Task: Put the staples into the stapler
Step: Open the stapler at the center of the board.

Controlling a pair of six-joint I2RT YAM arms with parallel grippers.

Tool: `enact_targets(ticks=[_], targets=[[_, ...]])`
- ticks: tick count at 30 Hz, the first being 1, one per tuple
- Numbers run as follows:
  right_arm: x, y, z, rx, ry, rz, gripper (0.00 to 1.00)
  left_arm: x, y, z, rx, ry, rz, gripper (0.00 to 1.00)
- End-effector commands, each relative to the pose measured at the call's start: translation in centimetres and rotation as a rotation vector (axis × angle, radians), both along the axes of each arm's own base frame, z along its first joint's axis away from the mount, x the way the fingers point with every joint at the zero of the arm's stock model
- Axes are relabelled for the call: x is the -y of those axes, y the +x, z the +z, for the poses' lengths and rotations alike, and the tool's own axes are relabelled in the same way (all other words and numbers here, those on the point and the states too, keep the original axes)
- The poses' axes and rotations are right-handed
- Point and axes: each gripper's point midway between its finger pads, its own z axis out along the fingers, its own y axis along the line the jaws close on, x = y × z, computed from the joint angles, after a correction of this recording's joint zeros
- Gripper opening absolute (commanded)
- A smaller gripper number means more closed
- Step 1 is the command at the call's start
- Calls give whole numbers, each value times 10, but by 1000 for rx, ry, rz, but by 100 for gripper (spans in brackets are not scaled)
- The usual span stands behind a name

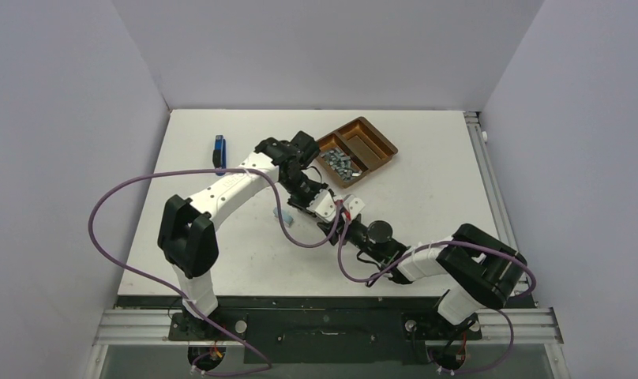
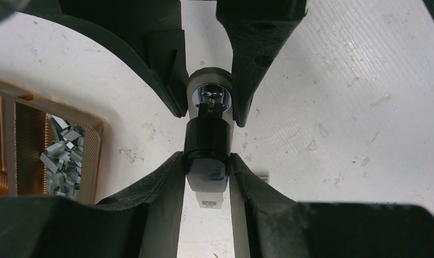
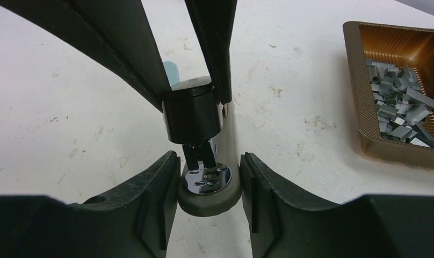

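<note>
Right wrist, stapler [image 3: 195, 117] inside right gripper [image 3: 208, 171], apparently gripped

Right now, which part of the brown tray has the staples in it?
The compartment at the brown tray's near corner: it is piled with silvery-grey staples, while the others show only bare brown floor.

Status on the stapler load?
Left gripper: jaws shut on stapler. Right gripper: jaws shut on its anvil end. Staples in brown tray. Pale blue box near stapler.
</note>
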Motion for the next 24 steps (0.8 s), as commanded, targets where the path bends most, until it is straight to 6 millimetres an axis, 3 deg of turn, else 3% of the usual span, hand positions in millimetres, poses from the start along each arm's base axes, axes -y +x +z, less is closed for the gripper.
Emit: enact_targets(ticks=[1,6,14,19,24], targets=[[-1,2,4,-5,38,-4,18,17,-9,51,26,-149,-44,9],[17,-12,-13,-61,39,-46,16,14,18,58,47,-186,48,8],[29,-25,-30,-123,37,-73,15,-17,81,65,100,-212,226,8],[27,-31,-38,-148,41,-74,14,-40,112,50,107,-197,339,8],[26,-31,-44,-154,31,-100,14,-64,143,21,114,-156,439,8]])
